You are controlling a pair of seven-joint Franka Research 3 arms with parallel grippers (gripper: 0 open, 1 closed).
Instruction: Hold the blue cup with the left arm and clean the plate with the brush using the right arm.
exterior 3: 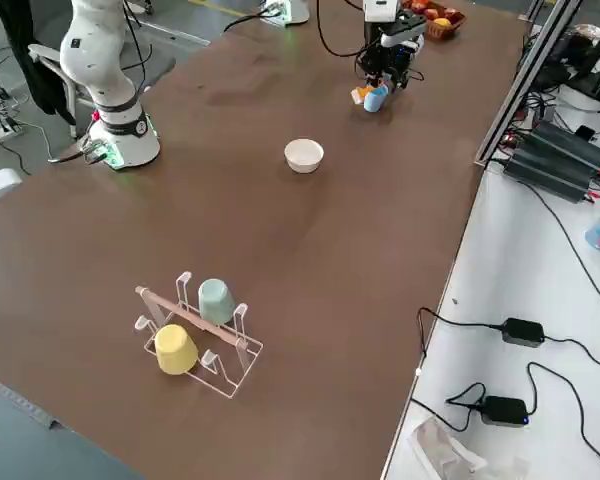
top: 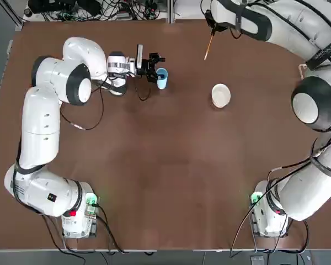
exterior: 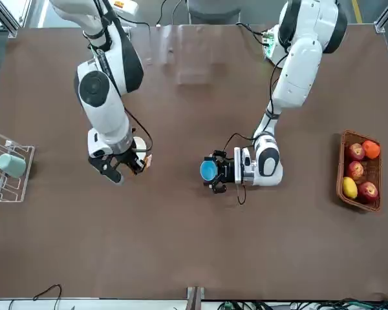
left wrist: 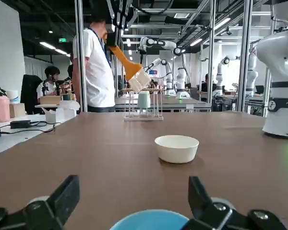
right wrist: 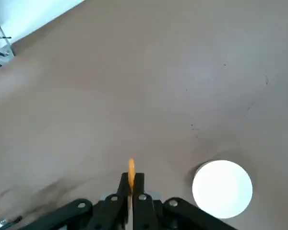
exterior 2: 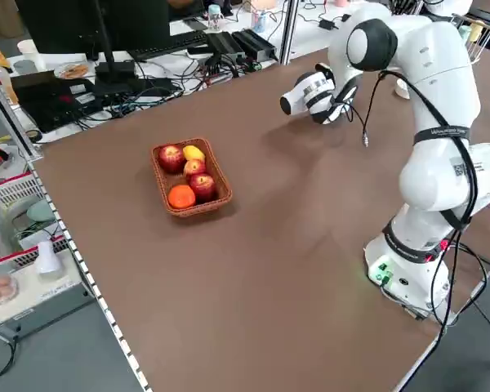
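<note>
A basket of fruit is sitting at the counter's three o'clock; a wire rack holding teal and yellow cups is standing at nine.

Three cups: blue, teal, yellow. One plate, one brush, one rack, one basket with five fruits.

A robotics lab: more robot arms at benches, aluminium framing.

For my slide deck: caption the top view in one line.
Left pincer is open at the small light-blue plastic cup while right pincer holds the thin orange brush beyond the small round white dish.
</note>
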